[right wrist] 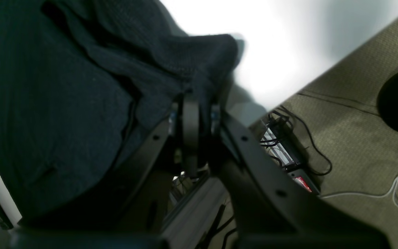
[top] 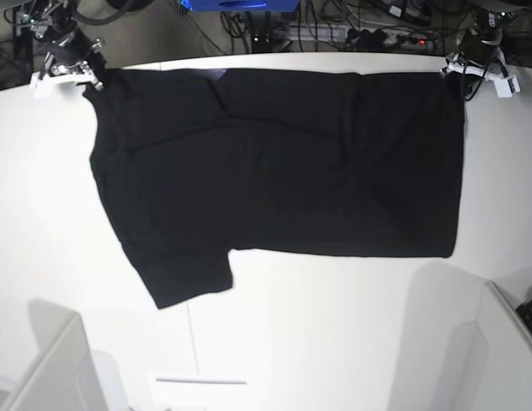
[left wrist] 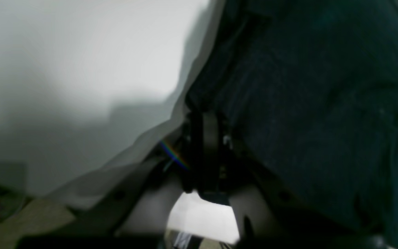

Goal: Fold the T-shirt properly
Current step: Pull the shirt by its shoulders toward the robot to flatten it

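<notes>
The black T-shirt (top: 283, 171) lies stretched across the white table (top: 334, 325), plain side up, one sleeve (top: 184, 274) pointing toward the near edge. A sliver of purple (top: 216, 75) shows at its far edge. My left gripper (top: 461, 70) is shut on the far right corner of the cloth, and the left wrist view shows the jaws (left wrist: 206, 117) pinching the dark T-shirt (left wrist: 323, 103). On the far left corner my right gripper (top: 90, 75) is shut too. In the right wrist view the bunched T-shirt (right wrist: 64, 103) sits between the right gripper's (right wrist: 199, 103) fingers.
Cables and a power strip (top: 368, 26) run behind the table's far edge. White panels stand at the near left (top: 43, 368) and near right (top: 505, 342). Carpet floor with cords (right wrist: 358, 121) shows beyond the table edge in the right wrist view.
</notes>
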Robot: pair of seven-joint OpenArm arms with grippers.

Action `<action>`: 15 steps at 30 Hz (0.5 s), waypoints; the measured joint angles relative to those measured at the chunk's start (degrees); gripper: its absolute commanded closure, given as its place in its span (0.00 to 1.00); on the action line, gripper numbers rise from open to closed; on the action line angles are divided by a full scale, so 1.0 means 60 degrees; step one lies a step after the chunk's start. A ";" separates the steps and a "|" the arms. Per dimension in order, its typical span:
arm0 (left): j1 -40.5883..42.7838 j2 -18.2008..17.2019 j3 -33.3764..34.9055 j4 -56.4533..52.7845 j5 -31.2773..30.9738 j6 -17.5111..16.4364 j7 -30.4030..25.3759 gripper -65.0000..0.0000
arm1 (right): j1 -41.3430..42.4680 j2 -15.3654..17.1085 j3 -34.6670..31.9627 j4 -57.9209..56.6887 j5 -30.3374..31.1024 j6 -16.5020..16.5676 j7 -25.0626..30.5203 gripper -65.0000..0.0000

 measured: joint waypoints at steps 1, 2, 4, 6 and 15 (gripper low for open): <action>0.0011 -0.0004 -0.0117 -0.0004 0.0036 0.0007 0.0011 1.00 | 0.0036 0.0084 -0.0015 -0.0004 0.0004 0.0000 -0.0087 1.00; 0.0026 -0.0015 -0.0211 -0.0007 0.0069 0.0066 0.0036 1.00 | 0.0106 0.0157 -0.0011 -0.0004 0.0004 0.0000 -0.0087 1.00; 0.0036 -0.0015 -0.0255 -0.0011 0.0066 0.0080 0.0029 1.00 | 0.0208 0.0182 -0.0015 0.0004 0.0018 0.0000 -0.0047 1.00; 0.0044 -0.0007 -0.0255 -0.0007 0.0062 0.0080 0.0007 1.00 | 0.0233 0.0153 -0.0015 0.0000 0.0004 0.0000 -0.0098 1.00; 0.0022 -0.0011 -0.0204 -0.0007 0.0062 0.0084 0.0000 1.00 | 0.0182 0.0095 -0.0058 0.0000 -0.0025 0.0000 -0.0106 1.00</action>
